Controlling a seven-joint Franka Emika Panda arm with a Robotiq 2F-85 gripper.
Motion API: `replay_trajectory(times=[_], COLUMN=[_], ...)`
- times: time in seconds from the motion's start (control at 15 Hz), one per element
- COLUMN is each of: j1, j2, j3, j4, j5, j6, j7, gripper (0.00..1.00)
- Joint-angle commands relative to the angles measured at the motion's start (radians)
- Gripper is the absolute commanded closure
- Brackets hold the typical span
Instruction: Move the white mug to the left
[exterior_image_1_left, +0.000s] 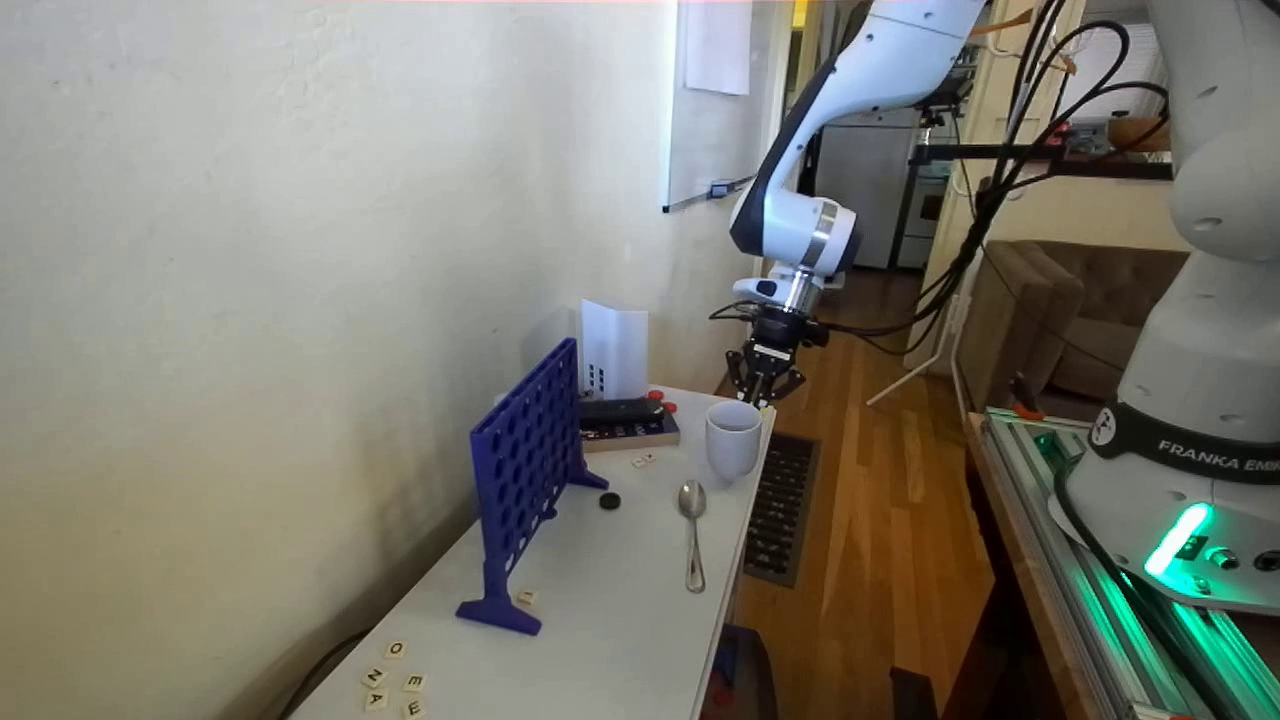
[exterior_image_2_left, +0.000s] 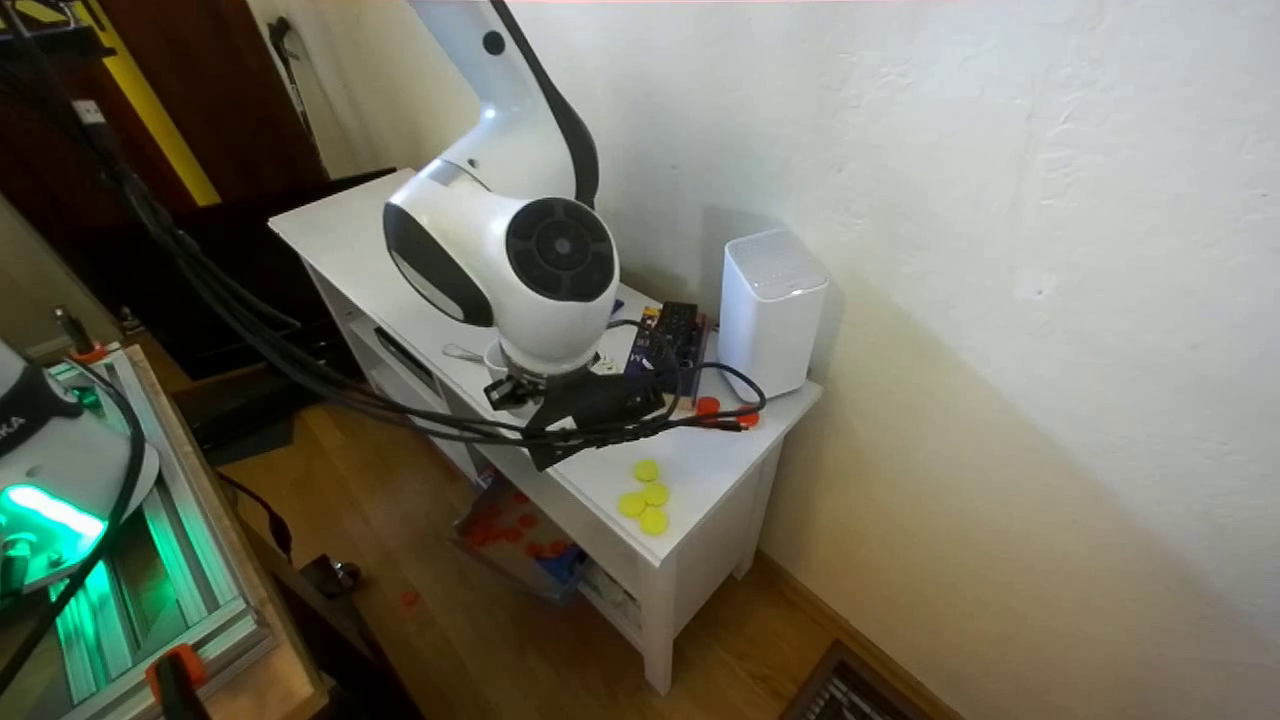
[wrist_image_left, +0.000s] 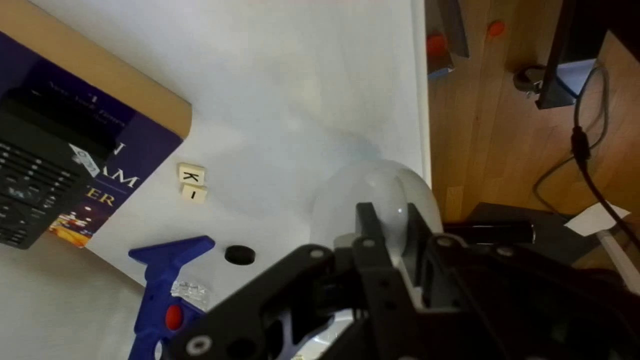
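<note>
Fingers (wrist_image_left: 370, 232) on partly hidden mug (wrist_image_left: 377, 182)

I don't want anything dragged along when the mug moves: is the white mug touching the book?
Apart. The wrist view shows a stretch of tabletop between the white mug and the book.

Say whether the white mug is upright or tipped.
Upright: in an exterior view the white mug has its rim on top, base below.
</note>
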Motion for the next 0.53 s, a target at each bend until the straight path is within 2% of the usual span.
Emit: replay_trajectory(times=[0.0, 0.13, 0.2, 0.47], j1=[-0.021, 0.002, 0.077, 0.211], j2=[-0.135, -0.166, -0.180, -0.215], j3=[0.021, 0.019, -0.037, -0.085], j4=[-0.111, -0.141, -0.146, -0.158], j5=[-0.026, -0.031, -0.018, -0.075], j6=[-0.027, -0.052, -0.086, -0.225], j7=[-0.025, -0.021, -0.021, 0.032], gripper=[0.96, 0.96, 0.96, 0.96])
